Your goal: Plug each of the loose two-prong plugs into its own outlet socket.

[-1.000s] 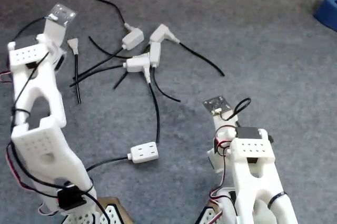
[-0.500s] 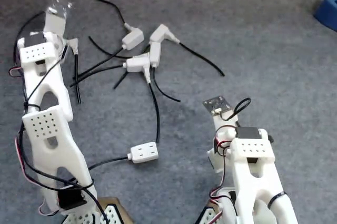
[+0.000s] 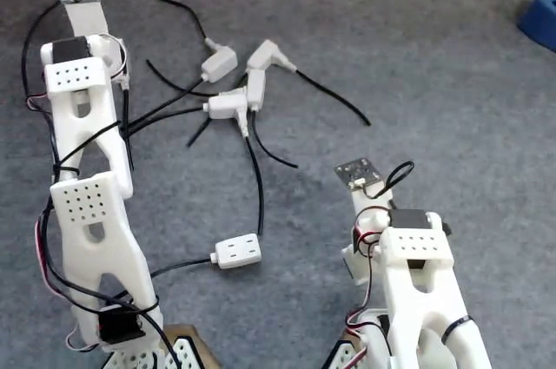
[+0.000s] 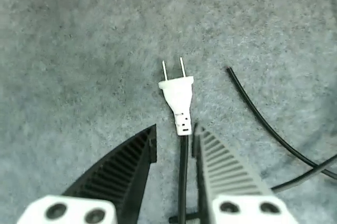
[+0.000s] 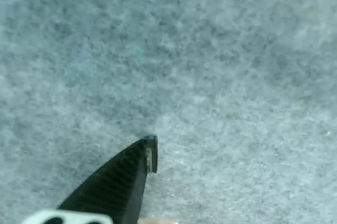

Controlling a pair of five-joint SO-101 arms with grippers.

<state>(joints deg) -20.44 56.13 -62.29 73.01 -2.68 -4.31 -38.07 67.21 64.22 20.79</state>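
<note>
Left gripper [image 4: 174, 138]: jaws spread, low over the carpet, with a black cord [image 4: 182, 182] running between them.
Plug [image 4: 177, 97]: white, just ahead of the fingertips, lying flat on the grey carpet [image 4: 79, 50], prongs pointing away.
Right gripper [image 5: 149, 153]: above bare carpet; spread wide.
Outlet socket [image 3: 237, 251]: between the two arms, well apart from that plug.
Other plugs [image 3: 236, 82]: tangled cluster beyond the socket.

Left arm [image 3: 82, 126] extended farther, end effector [image 4: 174, 132] now over plug [image 4: 177, 95]

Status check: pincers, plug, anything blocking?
Left pincer open, straddling the cord just behind a loose plug. Right arm low over carpet, apart from the plugs. Separate black cable beside it, not touching.
</note>
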